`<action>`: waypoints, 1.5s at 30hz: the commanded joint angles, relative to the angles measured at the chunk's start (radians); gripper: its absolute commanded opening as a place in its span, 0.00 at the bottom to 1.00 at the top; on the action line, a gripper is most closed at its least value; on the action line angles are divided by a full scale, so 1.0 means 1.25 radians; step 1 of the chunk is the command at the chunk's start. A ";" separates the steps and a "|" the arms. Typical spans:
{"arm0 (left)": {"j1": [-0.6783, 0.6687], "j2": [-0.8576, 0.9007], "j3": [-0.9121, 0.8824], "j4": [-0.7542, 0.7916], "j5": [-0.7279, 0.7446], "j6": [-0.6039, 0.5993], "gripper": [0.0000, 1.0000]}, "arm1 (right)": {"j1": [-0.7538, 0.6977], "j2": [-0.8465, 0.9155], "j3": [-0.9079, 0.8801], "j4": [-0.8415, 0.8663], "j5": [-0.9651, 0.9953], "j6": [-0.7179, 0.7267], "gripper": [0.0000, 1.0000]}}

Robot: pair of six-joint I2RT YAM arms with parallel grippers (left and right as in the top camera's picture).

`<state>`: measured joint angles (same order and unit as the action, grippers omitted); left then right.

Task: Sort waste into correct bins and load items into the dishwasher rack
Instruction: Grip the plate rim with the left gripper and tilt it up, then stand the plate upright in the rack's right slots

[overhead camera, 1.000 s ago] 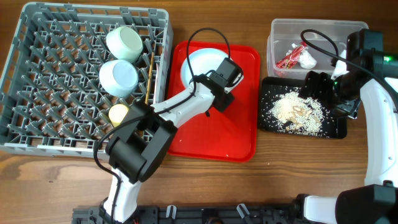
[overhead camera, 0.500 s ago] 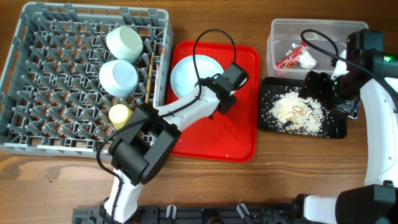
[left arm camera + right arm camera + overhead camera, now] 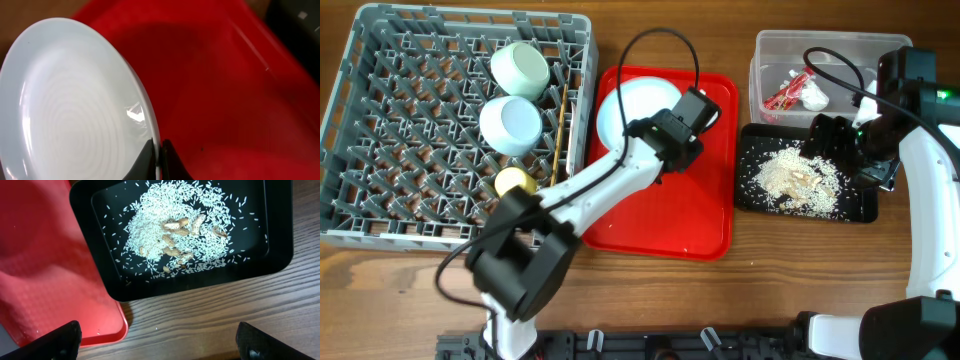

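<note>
My left gripper (image 3: 658, 128) is shut on the rim of the round white plate (image 3: 628, 108), holding it tilted above the red tray (image 3: 700, 220). In the left wrist view the fingertips (image 3: 150, 156) pinch the plate (image 3: 70, 105) edge. The grey dishwasher rack (image 3: 380, 190) holds two pale bowls (image 3: 520, 68) (image 3: 510, 122), a yellow cup (image 3: 513, 182) and chopsticks (image 3: 560, 125). My right gripper (image 3: 840, 140) is open and empty over the black tray (image 3: 860, 208) of rice scraps (image 3: 795, 178), which also show in the right wrist view (image 3: 175, 225). The clear tub (image 3: 770, 50) holds the red wrapper (image 3: 783, 93) and white tissue (image 3: 813, 95).
The red tray's corner (image 3: 45, 295) lies next to the black tray (image 3: 100, 275) in the right wrist view. Bare wooden table (image 3: 800, 270) lies in front of both trays.
My left gripper has moved the plate slightly back and up over the tray's far left part, tilting it more. The right arm has not moved.
</note>
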<state>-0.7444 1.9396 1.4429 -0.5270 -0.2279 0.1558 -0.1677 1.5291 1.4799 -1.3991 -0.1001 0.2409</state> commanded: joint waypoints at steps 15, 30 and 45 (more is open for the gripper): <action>0.094 -0.246 0.013 0.006 0.016 -0.072 0.04 | -0.002 -0.012 0.016 -0.001 -0.003 -0.005 1.00; 0.470 -0.284 0.013 0.022 0.732 -0.266 0.04 | -0.002 -0.012 0.016 -0.001 -0.003 -0.005 1.00; 0.595 -0.165 0.013 0.031 0.838 -0.368 0.04 | -0.002 -0.012 0.016 0.000 -0.003 -0.004 1.00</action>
<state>-0.0196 1.6894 1.4429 -0.4927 0.8032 -0.2829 -0.1677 1.5291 1.4803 -1.3987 -0.1001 0.2405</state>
